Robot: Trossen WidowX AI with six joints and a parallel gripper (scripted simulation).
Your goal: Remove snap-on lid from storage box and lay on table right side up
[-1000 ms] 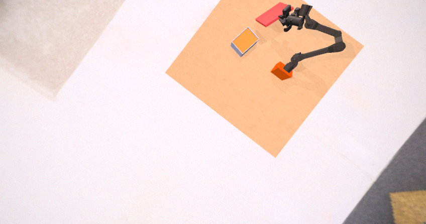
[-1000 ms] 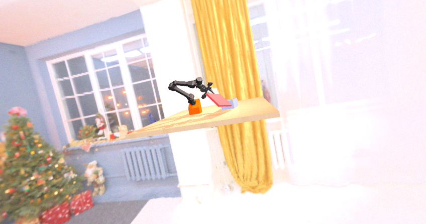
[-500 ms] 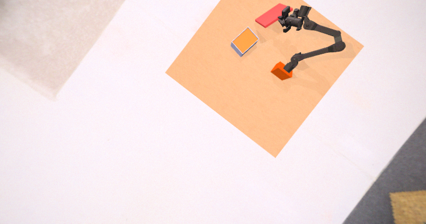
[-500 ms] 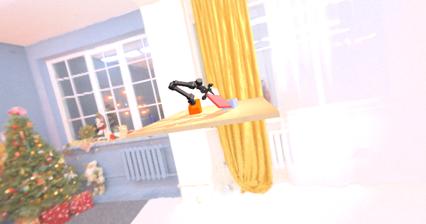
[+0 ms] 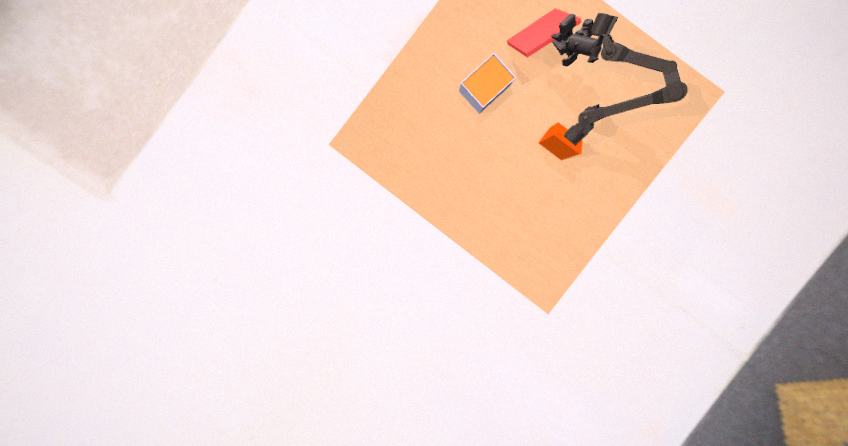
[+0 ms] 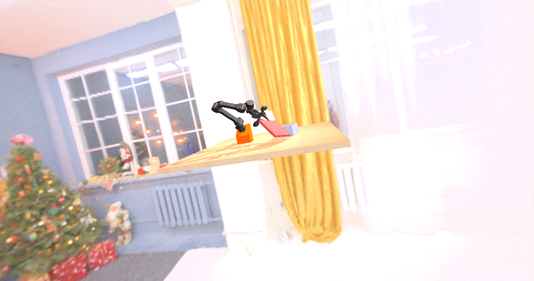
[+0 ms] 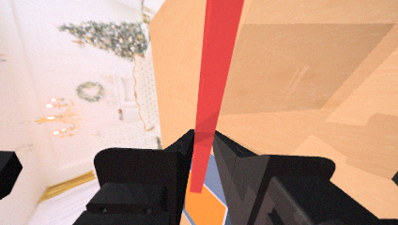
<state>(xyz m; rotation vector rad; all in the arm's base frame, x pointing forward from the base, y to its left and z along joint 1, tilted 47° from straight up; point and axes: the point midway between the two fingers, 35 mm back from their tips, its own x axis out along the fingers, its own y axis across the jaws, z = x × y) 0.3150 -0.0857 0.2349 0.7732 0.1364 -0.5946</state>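
The red lid (image 5: 535, 32) (image 6: 276, 129) (image 7: 213, 70) is off the box and tilted, one end higher at the fingers and the other sloping down. My gripper (image 5: 557, 38) (image 6: 267, 120) (image 7: 203, 133) is shut on the lid's edge, seen edge-on between the fingertips in the wrist view. Whether the lid's low end touches the table cannot be told. The blue storage box (image 5: 471, 99) (image 6: 293, 129) (image 7: 213, 174) stands open beside the lid, with an orange inside and a pale rim. In the exterior view the lid partly hides it.
The wooden table (image 5: 446, 162) (image 6: 318, 137) carries everything. The arm's base stands at an orange block (image 5: 559, 145) (image 6: 244, 135), to the side of the box. One table edge lies close beyond the lid and the gripper in the top view.
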